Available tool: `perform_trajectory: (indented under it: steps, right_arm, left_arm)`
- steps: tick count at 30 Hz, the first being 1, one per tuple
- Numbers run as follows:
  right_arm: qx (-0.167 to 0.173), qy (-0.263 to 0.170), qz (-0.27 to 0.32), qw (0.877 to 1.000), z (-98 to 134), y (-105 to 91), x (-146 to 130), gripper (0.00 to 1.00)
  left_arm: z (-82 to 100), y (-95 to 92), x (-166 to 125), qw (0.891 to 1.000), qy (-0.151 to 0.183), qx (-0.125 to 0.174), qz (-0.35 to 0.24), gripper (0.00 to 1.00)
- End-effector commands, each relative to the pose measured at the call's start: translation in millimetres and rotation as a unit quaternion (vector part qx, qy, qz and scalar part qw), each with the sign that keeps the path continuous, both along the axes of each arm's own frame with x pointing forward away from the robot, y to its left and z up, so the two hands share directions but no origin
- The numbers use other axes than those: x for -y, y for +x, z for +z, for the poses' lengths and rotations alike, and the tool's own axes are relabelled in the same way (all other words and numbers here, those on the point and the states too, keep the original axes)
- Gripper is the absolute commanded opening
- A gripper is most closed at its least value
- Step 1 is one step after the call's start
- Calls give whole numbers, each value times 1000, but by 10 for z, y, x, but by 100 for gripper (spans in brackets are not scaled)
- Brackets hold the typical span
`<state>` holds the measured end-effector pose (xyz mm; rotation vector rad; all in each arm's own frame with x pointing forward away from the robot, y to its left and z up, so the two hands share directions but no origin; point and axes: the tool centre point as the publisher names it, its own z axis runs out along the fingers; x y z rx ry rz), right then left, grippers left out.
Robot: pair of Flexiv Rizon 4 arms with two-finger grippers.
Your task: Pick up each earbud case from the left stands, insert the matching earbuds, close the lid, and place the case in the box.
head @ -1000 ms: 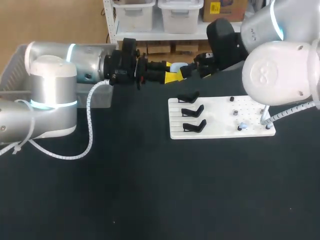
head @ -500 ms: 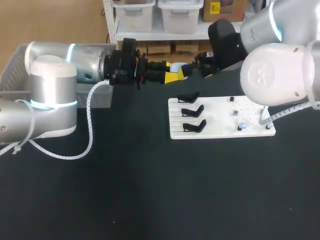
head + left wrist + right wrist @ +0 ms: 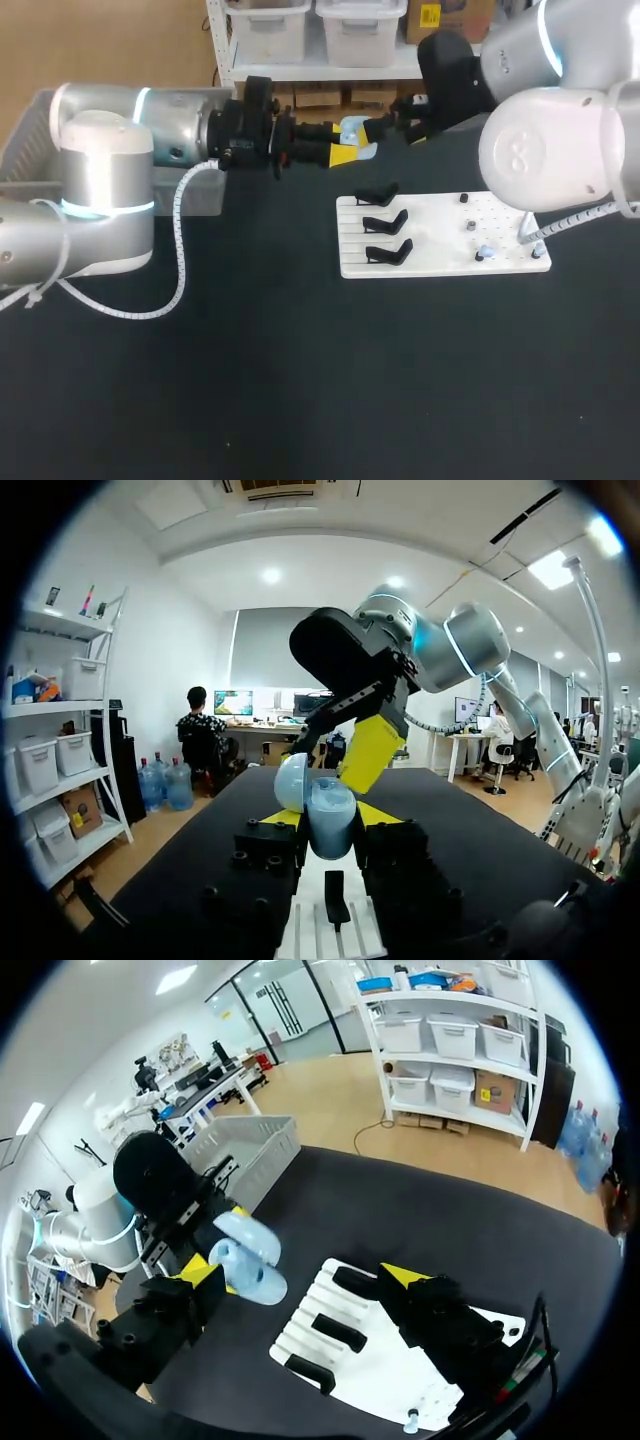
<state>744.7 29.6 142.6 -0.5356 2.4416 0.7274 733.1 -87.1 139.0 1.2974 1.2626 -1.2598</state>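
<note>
Left claw [image 3: 345,153]: clenched on the earbud case [image 3: 331,815], with one yellow tip on each side of its body. It is held in the air just past the far edge of the stand board [image 3: 440,238].
Right claw [image 3: 302,1272]: released, with its yellow-tipped fingers spread wide. It also hangs past the board's far edge, just beside the case. One finger stands close against the open lid, and whether it touches cannot be told.
Earbud case: pale blue, rounded, with the lid swung open. It is off the counter [image 3: 300,380], above the board's far edge and nearer the board's left end.
Stand board: white and flat, lying on the black counter.
Stands [image 3: 386,221]: three black ones in a column on the board's left half.
Pegs [image 3: 470,226]: a few small dark pieces on the board's right half, two with pale blue bits. They are too small to tell more.
Grey box [image 3: 250,1145]: well apart from the board, off its left side, behind the left arm.
</note>
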Motion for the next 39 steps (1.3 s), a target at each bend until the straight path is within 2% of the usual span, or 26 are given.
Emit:
perform_trajectory:
  steps: [1, 9, 12, 15, 21, 25, 30, 39]
  right_arm:
    - [10, -2, -8, 1000, 84, 17, 5, 100]
    - [63, -13, -24, 998, 370, 52, 139, 100]
    - [87, -39, -25, 995, 469, 16, 253, 100]
    - [105, -86, -15, 991, 538, -68, 389, 100]
    - [76, -178, -4, 981, 472, -303, 758, 100]
    - [49, -215, -16, 975, 373, -464, 989, 100]
    - [20, -240, -29, 970, 247, -631, 1214, 100]
    - [-13, -249, -49, 967, 36, -874, 1548, 100]
  left_arm:
    - [-6, -16, -3, 1000, -1, 2, 2, 0]
    - [-6, -16, -3, 1000, -1, 2, 2, 0]
    - [-6, -16, -3, 1000, -1, 2, 2, 0]
    - [-6, -16, -3, 1000, -1, 2, 2, 0]
    - [-6, -16, -3, 1000, -1, 2, 2, 0]
    - [-6, -16, -3, 1000, -1, 2, 2, 0]
    - [-6, -16, -3, 1000, -1, 2, 2, 0]
    - [-6, -16, -3, 1000, -1, 2, 2, 0]
